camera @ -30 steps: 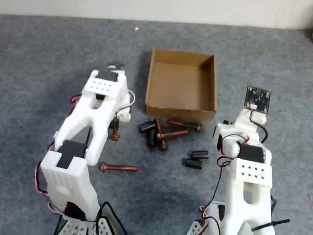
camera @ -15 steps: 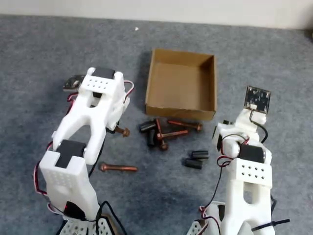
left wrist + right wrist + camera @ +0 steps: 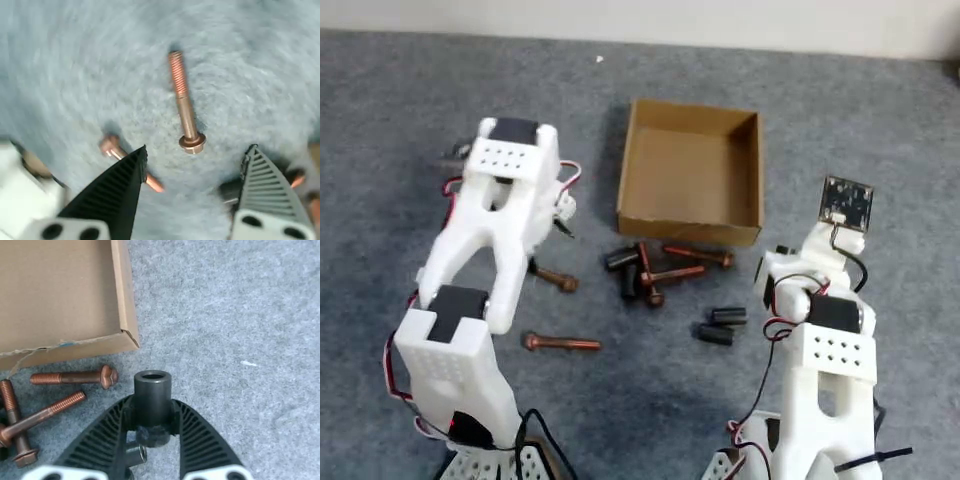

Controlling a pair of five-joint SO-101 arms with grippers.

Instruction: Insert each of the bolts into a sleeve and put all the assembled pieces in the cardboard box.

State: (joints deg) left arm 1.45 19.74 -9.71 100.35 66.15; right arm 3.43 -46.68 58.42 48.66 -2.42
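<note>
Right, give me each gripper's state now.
Left gripper: open, empty, over a copper-coloured flanged bolt.
Right gripper: shut on a black cylindrical sleeve.

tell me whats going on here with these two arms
The right tool is shut on a black sleeve, close to a front corner of the cardboard box. The left tool is open over a copper bolt lying on the grey carpet. More bolts and sleeves lie loose in front of the box, which holds nothing yet.
</note>
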